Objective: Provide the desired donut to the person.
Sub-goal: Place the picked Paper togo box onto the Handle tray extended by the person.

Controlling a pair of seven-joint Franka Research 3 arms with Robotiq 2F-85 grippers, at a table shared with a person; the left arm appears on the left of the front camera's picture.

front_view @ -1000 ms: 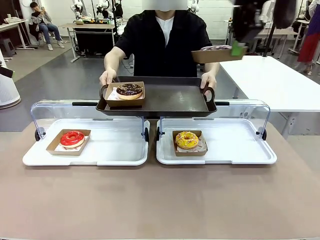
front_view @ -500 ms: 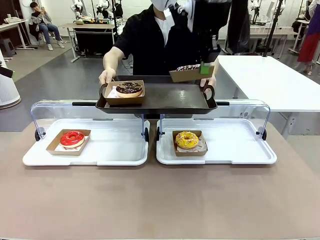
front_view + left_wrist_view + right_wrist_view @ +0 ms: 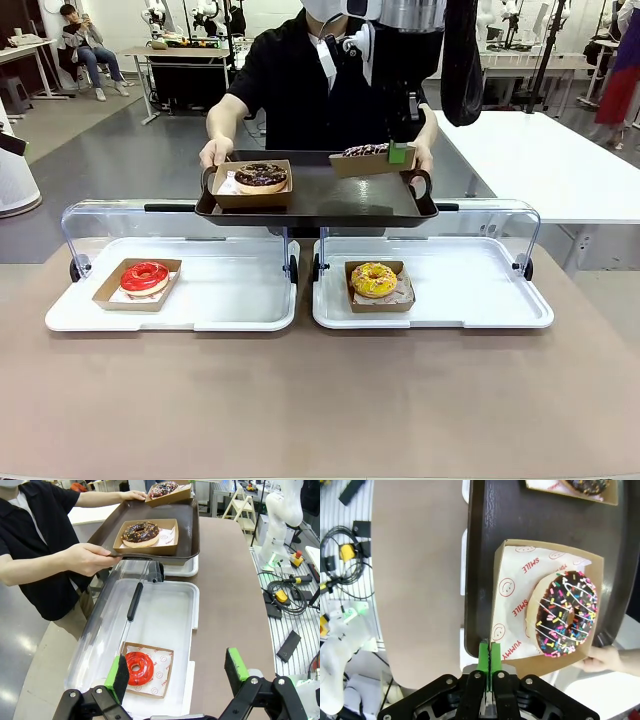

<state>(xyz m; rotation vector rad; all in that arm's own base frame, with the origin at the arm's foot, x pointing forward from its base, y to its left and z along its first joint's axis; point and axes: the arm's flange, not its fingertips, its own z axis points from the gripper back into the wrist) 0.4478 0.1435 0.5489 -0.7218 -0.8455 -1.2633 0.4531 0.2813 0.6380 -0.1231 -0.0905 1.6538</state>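
The person (image 3: pixel 310 80) stands across the table and holds a dark tray (image 3: pixel 320 200) by both handles. On its left part lies a chocolate donut (image 3: pixel 260 177) in a cardboard box. My right gripper (image 3: pixel 398 153) is shut on the rim of a second box with a sprinkled chocolate donut (image 3: pixel 366 151), low over the tray's far right part. In the right wrist view the right gripper (image 3: pixel 489 652) pinches the box edge, the sprinkled donut (image 3: pixel 567 612) lies over the tray (image 3: pixel 480 555), and a hand (image 3: pixel 610 659) grips the tray. My left gripper (image 3: pixel 176 672) hangs open off to the left of a red donut (image 3: pixel 140 665).
Two white display trays with raised clear lids stand side by side on the brown table. The left one (image 3: pixel 230 300) holds the red donut (image 3: pixel 145 276), the right one (image 3: pixel 470 300) a yellow donut (image 3: pixel 374 279). A white table (image 3: pixel 540 160) stands at the back right.
My right gripper has carried the boxed sprinkled donut down and leftward, from above the tray's right end to low over its right part. The person's tray has stayed about level.
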